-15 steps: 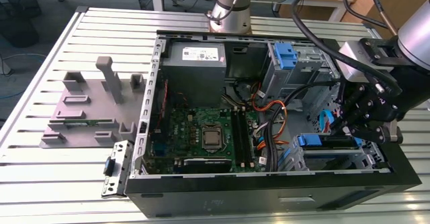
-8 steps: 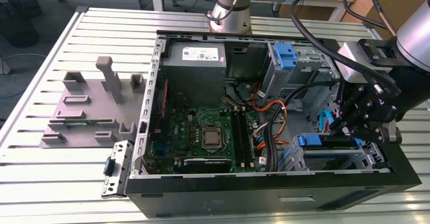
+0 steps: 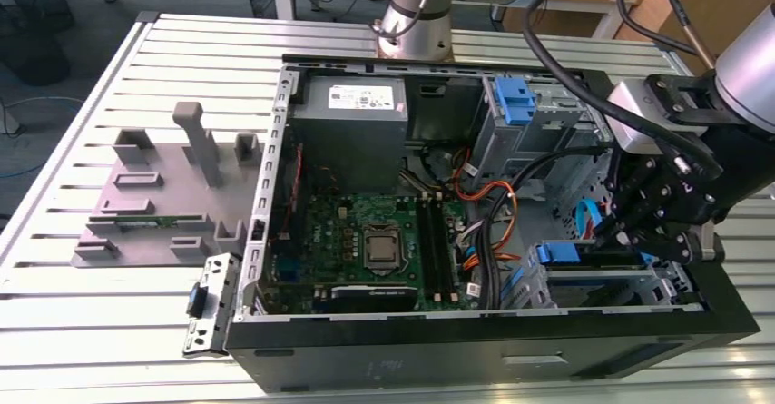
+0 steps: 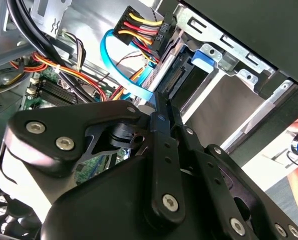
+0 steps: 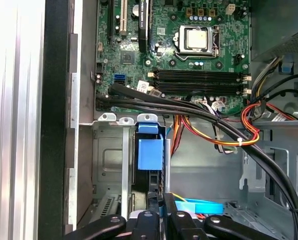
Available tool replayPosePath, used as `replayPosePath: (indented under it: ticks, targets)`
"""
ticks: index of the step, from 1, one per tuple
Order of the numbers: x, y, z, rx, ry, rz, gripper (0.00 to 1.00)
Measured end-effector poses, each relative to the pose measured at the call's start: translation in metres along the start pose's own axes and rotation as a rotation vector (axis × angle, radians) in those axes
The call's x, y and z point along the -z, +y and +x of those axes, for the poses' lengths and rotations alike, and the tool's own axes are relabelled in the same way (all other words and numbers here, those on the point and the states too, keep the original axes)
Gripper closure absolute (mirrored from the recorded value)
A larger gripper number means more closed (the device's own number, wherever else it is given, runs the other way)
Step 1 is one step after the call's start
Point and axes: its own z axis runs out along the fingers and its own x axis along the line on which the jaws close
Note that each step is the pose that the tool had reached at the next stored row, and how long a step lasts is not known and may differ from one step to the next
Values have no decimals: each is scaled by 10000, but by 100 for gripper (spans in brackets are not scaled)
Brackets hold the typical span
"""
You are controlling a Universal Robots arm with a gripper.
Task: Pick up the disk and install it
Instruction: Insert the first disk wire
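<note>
Holding the claw [image 3: 663,227] down low in the computer case [image 3: 485,368], you are working right at the drive slot. The disk [image 5: 150,155] is sitting on edge in its metal cage [image 5: 108,165], just ahead of the claw tips. The claw is looking pressed together, pinching nothing. Be pushing straight and slowly, keeping off the blue cable [image 4: 119,75] beside it.

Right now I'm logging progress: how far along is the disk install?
The disk already sits on edge in the drive cage of the open computer case, blue rail showing. The end effector hovers right above it. Full seating can't be confirmed.
</note>
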Motion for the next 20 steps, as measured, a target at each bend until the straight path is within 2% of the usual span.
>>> replayPosePath:
  ticks: [8, 20]
  targets:
    - [-12, 1, 14, 0, 4, 0, 84]
    - [-12, 1, 14, 1, -25, 0, 84]
